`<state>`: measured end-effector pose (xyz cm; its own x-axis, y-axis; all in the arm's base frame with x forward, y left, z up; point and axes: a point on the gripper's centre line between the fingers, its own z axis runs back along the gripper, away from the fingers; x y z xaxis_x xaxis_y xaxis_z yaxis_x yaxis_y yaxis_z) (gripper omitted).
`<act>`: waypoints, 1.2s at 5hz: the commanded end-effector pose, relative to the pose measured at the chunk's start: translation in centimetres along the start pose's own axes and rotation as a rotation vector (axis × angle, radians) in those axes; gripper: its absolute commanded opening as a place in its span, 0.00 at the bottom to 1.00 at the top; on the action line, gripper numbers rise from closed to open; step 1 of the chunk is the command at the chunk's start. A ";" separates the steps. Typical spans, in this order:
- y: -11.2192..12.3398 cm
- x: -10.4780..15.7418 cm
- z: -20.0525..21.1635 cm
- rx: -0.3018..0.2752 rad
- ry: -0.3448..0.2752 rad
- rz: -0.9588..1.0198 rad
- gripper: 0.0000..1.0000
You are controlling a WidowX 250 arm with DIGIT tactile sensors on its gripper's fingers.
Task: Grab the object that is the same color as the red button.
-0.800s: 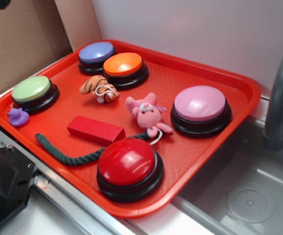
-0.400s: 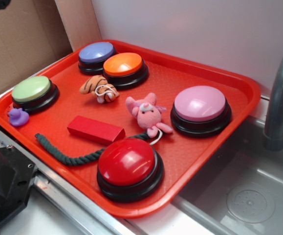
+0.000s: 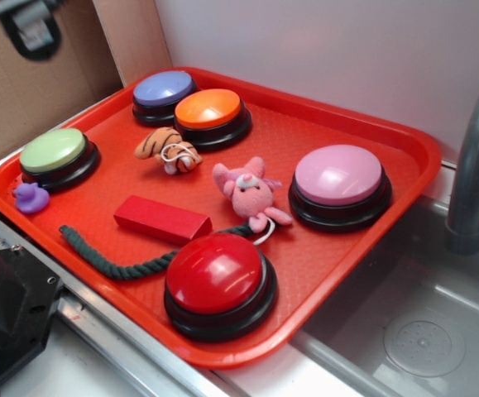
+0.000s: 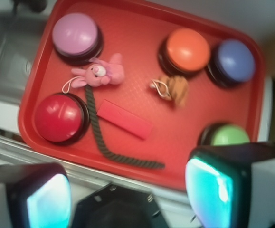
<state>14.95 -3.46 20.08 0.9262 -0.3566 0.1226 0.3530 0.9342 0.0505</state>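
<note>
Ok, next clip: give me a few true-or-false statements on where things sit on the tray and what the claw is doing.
1. The red block lies flat on the tray, apart from the red button. True.
2. The claw is shut on the red block. False: it is open, high above the tray, holding nothing.
3. The dark rope runs between the block and the tray's near rim. True.
4. The pink plush toy sits on top of the pink button. False: it lies on the tray beside it.
5. The green button is next to the orange button. False: the blue button is.
</note>
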 end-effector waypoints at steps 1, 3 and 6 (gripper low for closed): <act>0.8 1.8 -4.5 -0.012 -0.080 -0.358 1.00; 1.2 1.9 -11.6 -0.164 -0.109 -0.667 1.00; 0.8 1.1 -16.8 -0.099 -0.152 -0.833 1.00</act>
<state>18.38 -2.48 3.26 0.3622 -0.9080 0.2104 0.9204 0.3841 0.0733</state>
